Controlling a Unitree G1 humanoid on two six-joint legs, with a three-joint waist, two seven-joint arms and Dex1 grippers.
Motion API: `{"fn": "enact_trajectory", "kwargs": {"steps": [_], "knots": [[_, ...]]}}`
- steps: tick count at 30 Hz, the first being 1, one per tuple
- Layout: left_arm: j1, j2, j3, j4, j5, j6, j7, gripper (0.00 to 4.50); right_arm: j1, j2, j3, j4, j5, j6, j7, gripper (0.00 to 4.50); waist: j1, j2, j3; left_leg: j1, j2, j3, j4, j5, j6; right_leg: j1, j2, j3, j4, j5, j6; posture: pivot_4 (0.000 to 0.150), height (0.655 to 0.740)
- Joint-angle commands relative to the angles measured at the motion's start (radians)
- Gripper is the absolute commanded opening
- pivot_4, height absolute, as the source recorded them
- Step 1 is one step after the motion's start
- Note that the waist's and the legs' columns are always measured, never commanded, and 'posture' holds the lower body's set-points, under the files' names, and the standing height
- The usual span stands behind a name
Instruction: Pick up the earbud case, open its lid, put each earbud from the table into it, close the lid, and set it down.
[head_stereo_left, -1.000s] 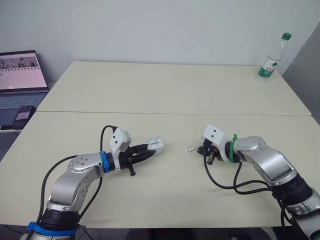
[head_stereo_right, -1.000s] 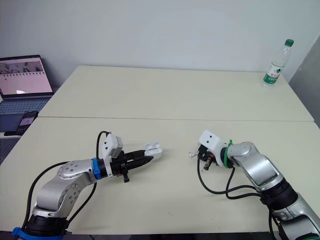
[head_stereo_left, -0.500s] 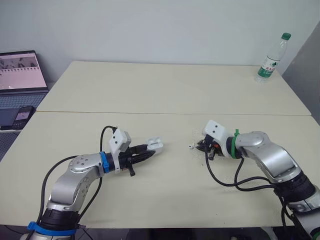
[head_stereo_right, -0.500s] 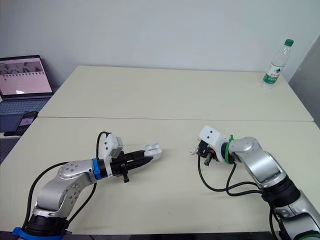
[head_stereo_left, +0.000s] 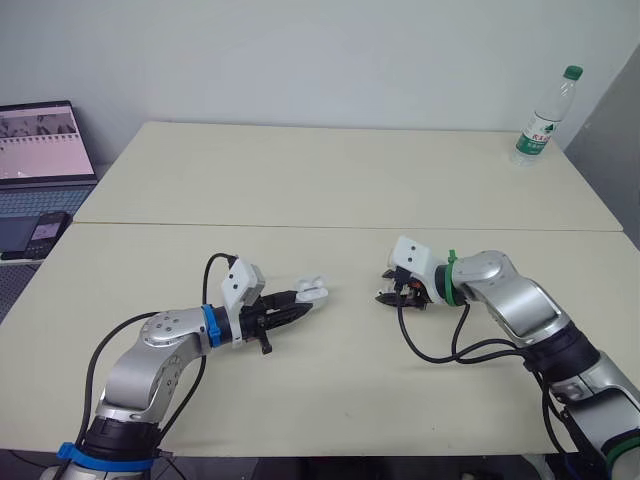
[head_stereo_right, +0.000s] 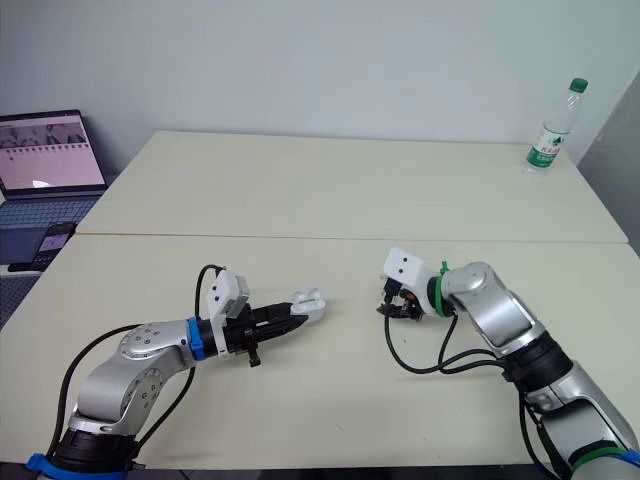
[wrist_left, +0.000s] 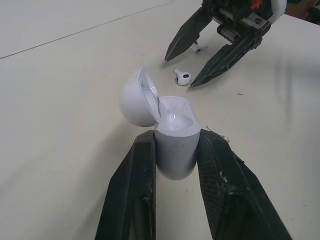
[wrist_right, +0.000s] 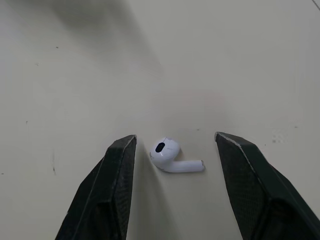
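At far left we see a laptop beside the cream tabletop. Nearer, our left fingers clamp the open-lidded earbud case. Our right fingers are spread around an earbud. A bottle stands far right.

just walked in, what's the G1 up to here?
The left gripper holds the earbud case by its body, lid open. The right gripper is open, straddling one earbud on the table, not yet closed on it. A second earbud lies close by on the table.
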Motion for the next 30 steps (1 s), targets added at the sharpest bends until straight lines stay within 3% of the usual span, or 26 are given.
{"fn": "enact_trajectory", "kwargs": {"steps": [1,7,8,10,15,16,30], "knots": [[0.011,0.007,0.020,-0.023,-0.005,-0.022,0.007,0.81,-0.014,0.006,-0.001,-0.005,-0.010,-0.008,0.027,2.58,0.000,0.000,0.000,0.000,0.000,0.000,0.000,0.000,0.000,0.000,0.000,0.000,0.000,0.000,0.000,0.150,0.7362],[0.014,0.009,0.019,-0.023,-0.005,-0.025,0.011,0.81,-0.010,0.010,0.003,0.006,-0.014,0.026,0.037,2.58,0.000,0.000,0.000,0.000,0.000,0.000,0.000,0.000,0.000,0.000,-0.001,0.000,0.000,0.000,0.000,0.150,0.7362],[0.015,0.010,0.018,-0.022,-0.005,-0.026,0.011,0.81,-0.011,0.009,0.005,0.004,-0.016,0.033,0.039,2.42,0.000,0.000,0.000,0.000,0.000,0.000,0.000,0.000,0.000,0.000,-0.001,0.000,0.000,0.000,0.000,0.150,0.7362],[0.015,0.011,0.017,-0.020,-0.005,-0.028,0.011,0.81,-0.012,0.006,0.008,0.001,-0.018,0.049,0.044,1.95,0.000,0.000,0.000,0.000,0.000,0.000,0.000,0.000,0.000,0.000,-0.001,0.000,0.000,0.000,-0.001,0.150,0.7362],[0.008,0.014,0.013,-0.007,-0.001,-0.034,0.006,0.81,-0.003,0.000,0.003,-0.016,-0.022,0.075,0.039,0.17,0.000,0.000,0.000,0.000,0.000,0.000,0.000,0.000,0.000,0.000,-0.001,0.000,0.000,0.000,0.000,0.150,0.7362],[0.008,0.014,0.013,-0.006,-0.001,-0.035,0.005,0.81,-0.001,-0.003,0.001,-0.019,-0.022,0.077,0.039,0.01,0.000,0.000,0.000,0.001,0.000,0.000,0.000,0.000,0.000,0.001,-0.001,0.000,0.000,0.000,0.000,0.150,0.7362],[0.009,0.015,0.008,0.005,0.000,-0.045,-0.004,0.81,0.005,-0.023,-0.106,-0.111,0.044,0.116,0.044,0.01,0.000,0.000,0.000,0.001,0.000,0.001,0.000,0.000,0.000,0.001,-0.001,0.000,0.000,0.000,0.000,0.150,0.7362]]}}
